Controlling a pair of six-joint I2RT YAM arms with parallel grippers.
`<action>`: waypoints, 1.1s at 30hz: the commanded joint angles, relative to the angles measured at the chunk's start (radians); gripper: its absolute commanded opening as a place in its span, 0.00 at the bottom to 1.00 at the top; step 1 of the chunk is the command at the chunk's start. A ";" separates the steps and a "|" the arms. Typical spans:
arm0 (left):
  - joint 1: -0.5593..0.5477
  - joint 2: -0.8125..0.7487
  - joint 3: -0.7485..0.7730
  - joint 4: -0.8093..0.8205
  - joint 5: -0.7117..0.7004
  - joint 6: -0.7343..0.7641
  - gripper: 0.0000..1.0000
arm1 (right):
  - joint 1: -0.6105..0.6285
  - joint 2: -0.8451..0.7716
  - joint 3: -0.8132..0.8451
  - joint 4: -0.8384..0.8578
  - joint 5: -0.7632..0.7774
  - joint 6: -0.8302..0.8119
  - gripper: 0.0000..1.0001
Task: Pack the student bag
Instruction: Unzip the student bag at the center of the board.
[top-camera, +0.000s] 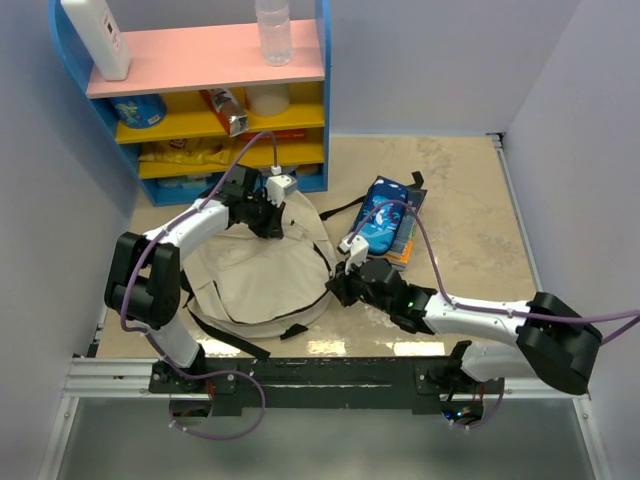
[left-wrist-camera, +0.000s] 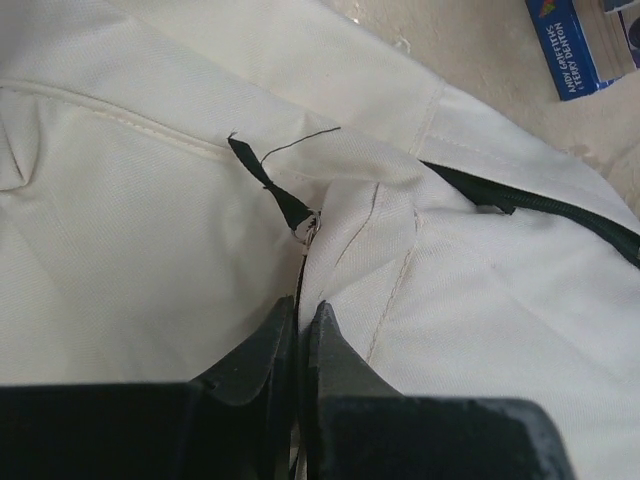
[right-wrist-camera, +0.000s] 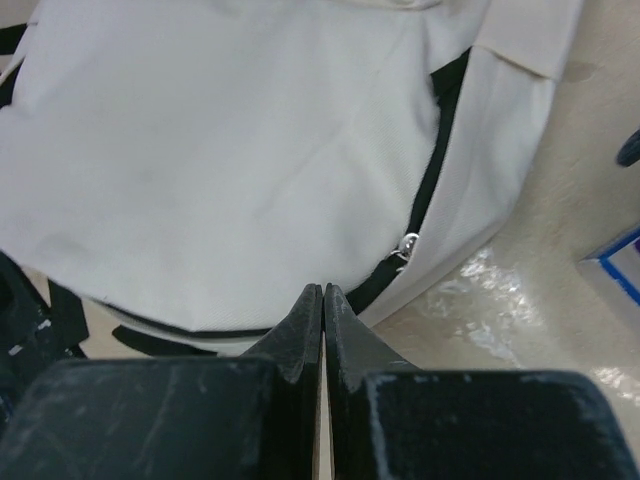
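The student bag (top-camera: 260, 275), cream canvas with black straps, lies flat on the table at left centre. My left gripper (top-camera: 268, 218) is at its far top edge. In the left wrist view its jaws (left-wrist-camera: 298, 312) are pressed together on a fold of the bag (left-wrist-camera: 150, 250), just below a black pull tab (left-wrist-camera: 262, 178) and a metal ring (left-wrist-camera: 312, 228). My right gripper (top-camera: 340, 287) is at the bag's right edge. Its jaws (right-wrist-camera: 322, 292) are shut with nothing seen between them, over the bag's rim (right-wrist-camera: 220, 150), near a zip slider (right-wrist-camera: 408, 245).
A blue pencil case (top-camera: 385, 222) lies on a blue book (top-camera: 405, 252) right of the bag; the book also shows in the left wrist view (left-wrist-camera: 570, 45). A blue shelf unit (top-camera: 210, 62) with bottles and snacks stands at the back left. Walls close both sides.
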 joint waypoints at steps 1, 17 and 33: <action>0.010 -0.011 0.071 0.223 -0.103 -0.054 0.00 | 0.106 -0.082 -0.012 -0.042 0.074 0.076 0.00; -0.062 -0.005 0.027 0.318 -0.241 -0.163 0.00 | 0.375 -0.128 0.104 -0.152 0.212 0.161 0.00; -0.113 -0.036 -0.006 0.278 -0.228 -0.168 0.00 | 0.400 0.237 0.436 -0.108 0.258 0.067 0.00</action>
